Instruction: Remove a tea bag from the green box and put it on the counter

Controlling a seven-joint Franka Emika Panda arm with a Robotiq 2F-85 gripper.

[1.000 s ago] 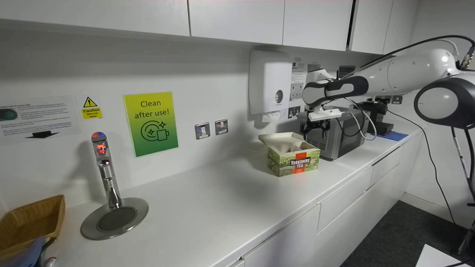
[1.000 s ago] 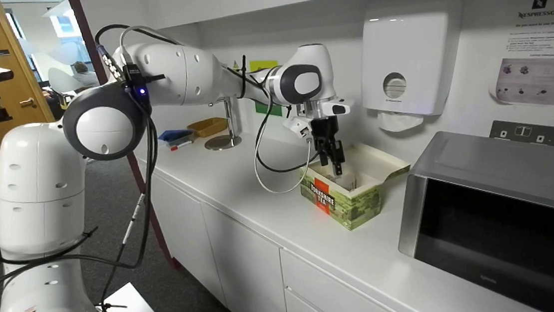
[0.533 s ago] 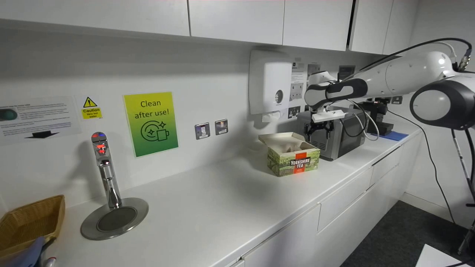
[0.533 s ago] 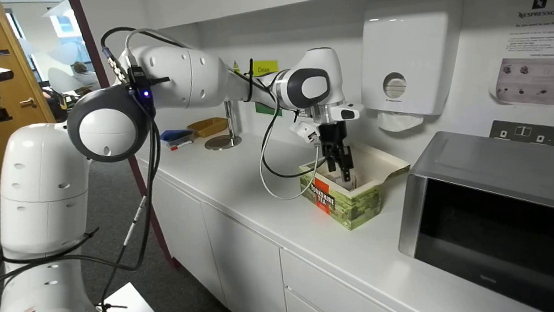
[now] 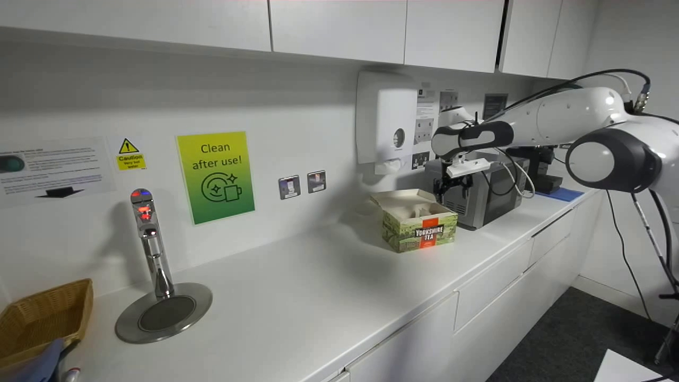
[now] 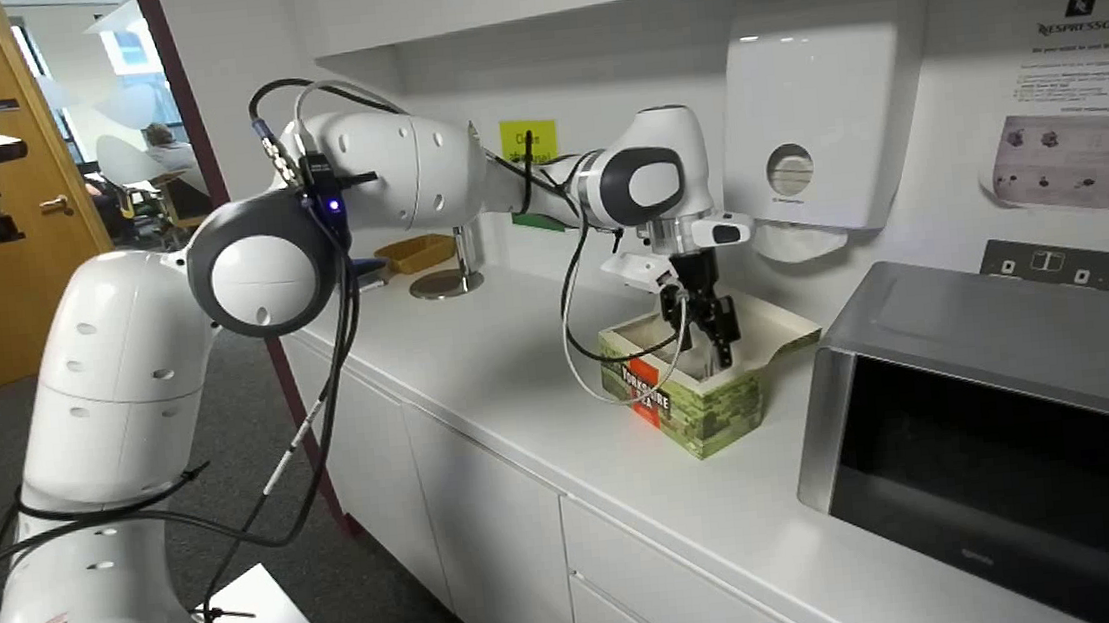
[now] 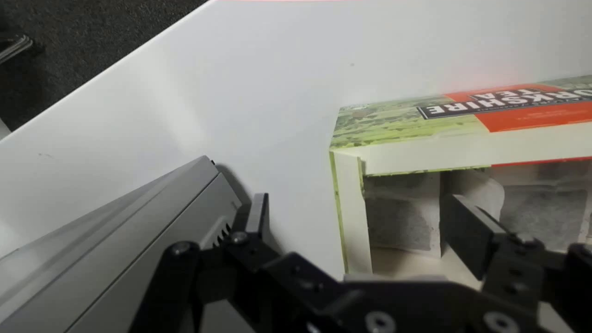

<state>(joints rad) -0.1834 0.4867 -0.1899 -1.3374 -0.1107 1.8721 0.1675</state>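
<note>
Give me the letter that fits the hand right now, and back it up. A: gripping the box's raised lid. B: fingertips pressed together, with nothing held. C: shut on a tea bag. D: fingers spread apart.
D: in the wrist view the fingers of the hand stand well apart, with part of the green box showing through the gap.

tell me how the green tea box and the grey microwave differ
Size: the green tea box is clearly smaller than the grey microwave. Look: the green tea box has green and red print, the grey microwave a plain casing and dark front. State: the green tea box is open on top, while the grey microwave looks shut. Both stand on the white counter.
</note>
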